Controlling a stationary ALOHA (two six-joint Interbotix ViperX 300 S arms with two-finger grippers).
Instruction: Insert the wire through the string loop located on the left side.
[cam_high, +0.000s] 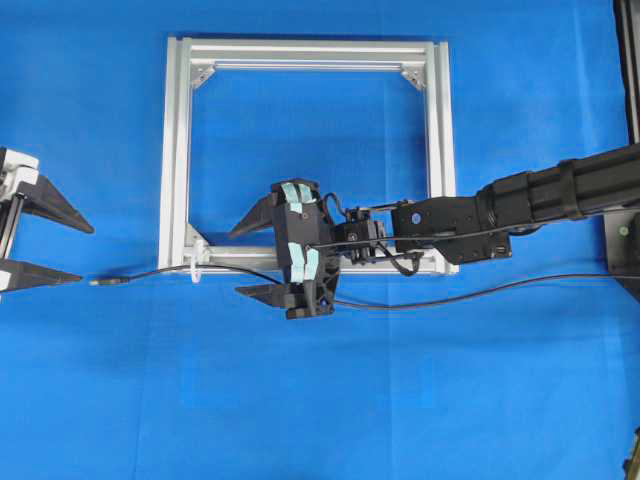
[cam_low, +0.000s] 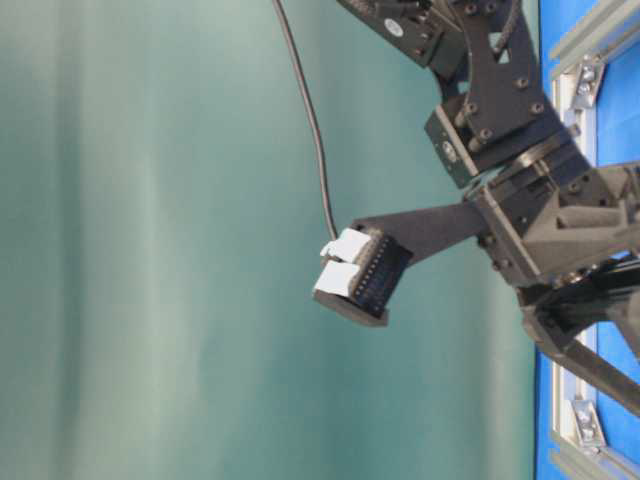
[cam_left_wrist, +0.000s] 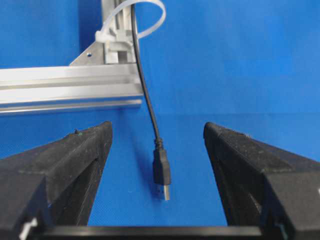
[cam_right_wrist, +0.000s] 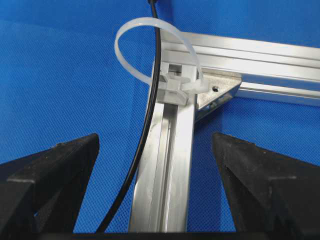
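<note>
Left hand: spread apart and holding nothing; its two dark fingers stand one to each side of the plug, neither touching it.
Wire: thin black cable lying on the blue surface; its plug end rests between the left hand's fingers, pointing toward the hand.
Wire's path: from the plug it runs away from the left hand, crosses the aluminium frame, and passes through the string loop.
String loop: whitish translucent ring fixed at the frame corner, just beyond the frame bar from the left hand.
Right hand: spread apart and empty, hovering above the frame's lower bar, with the loop ahead of its fingertips.
Task judgement: the wire appears already threaded, with the plug lying on the near side of the loop.
Handling: the cable looks light and limp, likely to sag or slide back if tugged; the loop looks thin and easy to bend.
Where to grip: the stiff plug body, or the cable just behind it, seems best.
</note>
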